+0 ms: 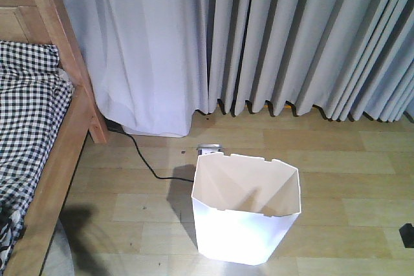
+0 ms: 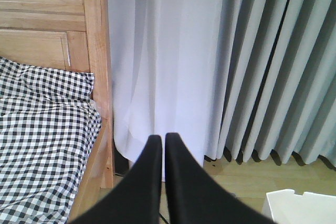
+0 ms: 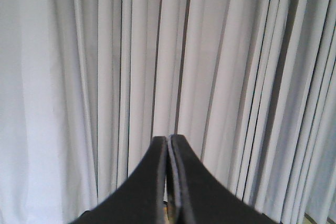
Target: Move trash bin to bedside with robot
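Both jaws closed; trash bin [image 1: 246, 214] upright, mouth up.

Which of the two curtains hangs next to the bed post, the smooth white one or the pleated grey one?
The smooth white curtain. It hangs right beside the wooden bed post, while the pleated grey curtain hangs farther right, behind the trash bin.

- Pale grey pleated curtains [image 1: 291, 37] hung to the floor.
- Light wood-plank floor [image 1: 349, 179], unevenly lit.
- Black cable [image 1: 143, 159] trailed across the planks.
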`<state>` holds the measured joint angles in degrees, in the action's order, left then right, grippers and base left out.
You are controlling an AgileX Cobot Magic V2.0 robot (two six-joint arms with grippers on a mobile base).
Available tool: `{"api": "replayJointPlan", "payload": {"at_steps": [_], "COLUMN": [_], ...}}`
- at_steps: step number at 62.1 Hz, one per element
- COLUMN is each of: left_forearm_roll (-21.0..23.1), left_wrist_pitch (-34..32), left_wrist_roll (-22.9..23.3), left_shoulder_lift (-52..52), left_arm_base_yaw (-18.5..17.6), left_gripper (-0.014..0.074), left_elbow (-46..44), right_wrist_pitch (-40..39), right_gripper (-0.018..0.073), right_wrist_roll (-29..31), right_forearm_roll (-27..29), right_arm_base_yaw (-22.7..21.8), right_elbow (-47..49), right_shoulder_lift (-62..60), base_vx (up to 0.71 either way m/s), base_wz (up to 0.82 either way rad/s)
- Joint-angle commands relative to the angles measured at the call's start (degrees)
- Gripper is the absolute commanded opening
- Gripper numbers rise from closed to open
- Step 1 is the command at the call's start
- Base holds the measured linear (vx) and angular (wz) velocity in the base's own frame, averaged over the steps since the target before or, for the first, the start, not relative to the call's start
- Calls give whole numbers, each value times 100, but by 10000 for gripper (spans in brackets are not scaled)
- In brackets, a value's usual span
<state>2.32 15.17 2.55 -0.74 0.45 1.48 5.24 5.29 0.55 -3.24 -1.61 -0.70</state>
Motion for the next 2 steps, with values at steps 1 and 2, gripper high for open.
{"api": "replayJointPlan", "payload": {"at_steps": [1, 2], "left_forearm_roll": [23, 23], "left_wrist_pitch": [-399, -399], "left_wrist_roll": [31, 31], "left_shoulder_lift": [-82, -82], "left_arm_base_yaw": [3, 3], "left_gripper": [-6, -6], "left_elbow": [67, 67], "right_wrist_pitch": [-414, -419], "right_gripper": [-9, -9], "right_wrist_roll": [32, 32], "right_forearm_roll": [-55, -55], "right_arm_base_yaw": [-6, -6], "right_elbow": [-38, -38], "right_shoulder_lift": [-67, -67], "base_vx": [0, 0], "base_wz": [0, 0]}}
